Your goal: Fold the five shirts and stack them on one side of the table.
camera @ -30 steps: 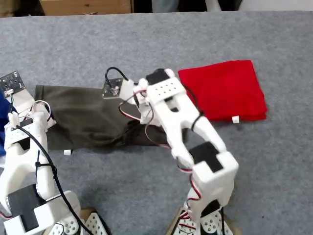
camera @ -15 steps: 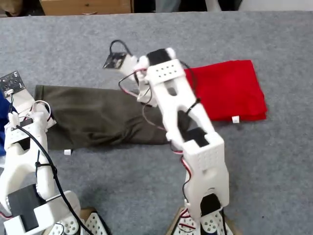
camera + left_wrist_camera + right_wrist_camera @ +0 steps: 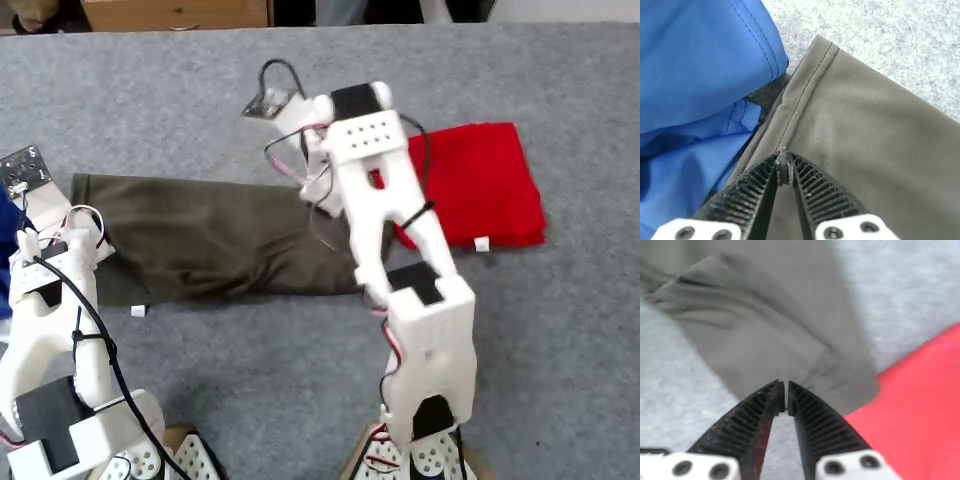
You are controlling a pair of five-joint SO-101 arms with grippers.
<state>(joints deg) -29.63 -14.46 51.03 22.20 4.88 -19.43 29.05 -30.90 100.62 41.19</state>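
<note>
Your right arm (image 3: 400, 230) has just come up from the olive shirt (image 3: 200, 235). A second ago the right jaws were low on the end of that shirt nearest the red one. Now they hang above it, pressed together with nothing between them. Directly under them are this end of the olive shirt and the edge of the folded red shirt (image 3: 480, 185), which touch or nearly touch there. The olive shirt lies a little longer and flatter on the bench (image 3: 150, 90) than before, but some wrinkles remain along its near edge.

The left jaws have not moved: they pinch the hem at the other end of the olive shirt, with the blue shirt (image 3: 700, 60) just beside them.

I think this means the right end is released and this shirt is only half folded, a long strip that needs at least one more fold.

By count I see three shirts: one red and folded, one olive in work, one blue and crumpled. There are two arms.
</note>
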